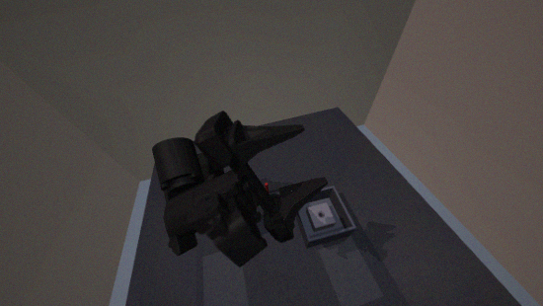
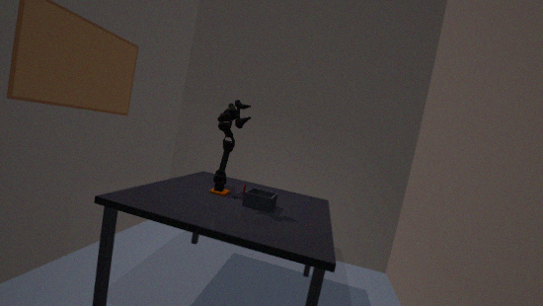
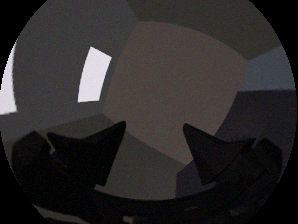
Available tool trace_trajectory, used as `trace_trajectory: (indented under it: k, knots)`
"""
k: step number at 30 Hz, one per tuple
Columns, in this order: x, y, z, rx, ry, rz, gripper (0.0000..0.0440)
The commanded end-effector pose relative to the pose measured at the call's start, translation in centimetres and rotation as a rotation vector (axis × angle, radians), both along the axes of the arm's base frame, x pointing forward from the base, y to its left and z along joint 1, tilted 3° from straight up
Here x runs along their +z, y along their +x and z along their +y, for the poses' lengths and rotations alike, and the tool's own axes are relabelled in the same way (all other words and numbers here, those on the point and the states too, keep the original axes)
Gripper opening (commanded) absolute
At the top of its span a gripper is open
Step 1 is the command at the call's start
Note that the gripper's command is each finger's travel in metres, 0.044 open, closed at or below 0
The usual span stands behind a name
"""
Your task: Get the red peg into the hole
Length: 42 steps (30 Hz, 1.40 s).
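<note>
None of the task appears done: the red peg (image 1: 267, 188) (image 2: 244, 190) stands roughly upright outside the open box (image 1: 350, 217) (image 2: 260, 201), near its wall, and the gripper (image 1: 315, 153) (image 2: 251, 113) (image 3: 155, 125) is high above both. Its two fingers are spread wide apart with nothing between them, pointing sideways toward a wall. Still left are reaching down, grasping the peg, lifting it over the rim, lowering it inside and seating it in the plate. From above, the pale plate (image 1: 316, 220) shows at the box's bottom, a small dark hole at its centre, unfilled.

Box, peg and the arm's orange base (image 2: 212, 191) share a dark, flat tabletop (image 1: 425, 262) (image 2: 163, 207) (image 3: 270, 120) on dark legs. Faint lighter bands and the arm's shadow cross it. The room is dim: grey-brown walls, one pinkish, a pale blue floor (image 1: 125, 257) (image 2: 148, 271), and an orange-brown board (image 2: 74, 59) on one wall. In the wrist view, bright white patches (image 3: 94, 75) show at the left.
</note>
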<state>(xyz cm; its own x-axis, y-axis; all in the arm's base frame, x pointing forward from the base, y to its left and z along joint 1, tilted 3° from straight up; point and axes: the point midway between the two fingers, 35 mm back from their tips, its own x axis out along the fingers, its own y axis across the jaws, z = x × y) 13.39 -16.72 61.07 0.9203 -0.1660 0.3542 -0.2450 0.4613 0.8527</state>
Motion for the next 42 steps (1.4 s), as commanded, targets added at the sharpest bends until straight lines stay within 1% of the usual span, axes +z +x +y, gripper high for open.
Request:
trace_trajectory:
  k: [1, 2, 3, 7, 11, 16, 20, 25, 30, 36, 42]
  knots:
    - [0.0, 0.0, -0.3, -0.003, 0.002, -0.007, 0.0419]
    - [-0.1, 0.1, -0.6, -0.004, 0.007, -0.014, 0.0434]
    - [-0.2, 0.3, -1.0, -0.004, 0.014, -0.022, 0.044]
    - [-0.5, 1.3, -2.6, 0.002, 0.056, -0.071, 0.044]
    - [-1.5, 3.2, -4.8, 0.002, 0.139, -0.114, 0.044]
    - [-4.2, 6.5, -7.5, -0.019, 0.27, -0.119, 0.044]
    - [-7.2, 9.6, -9.0, -0.049, 0.374, -0.076, 0.044]
    - [-11.7, 13.6, -9.5, -0.091, 0.478, 0.031, 0.044]
    - [-16.5, 17.2, -8.5, -0.129, 0.542, 0.187, 0.044]
    - [-22.1, 20.4, -5.5, -0.152, 0.564, 0.415, 0.044]
    - [-26.8, 22.1, -1.5, -0.145, 0.536, 0.643, 0.044]
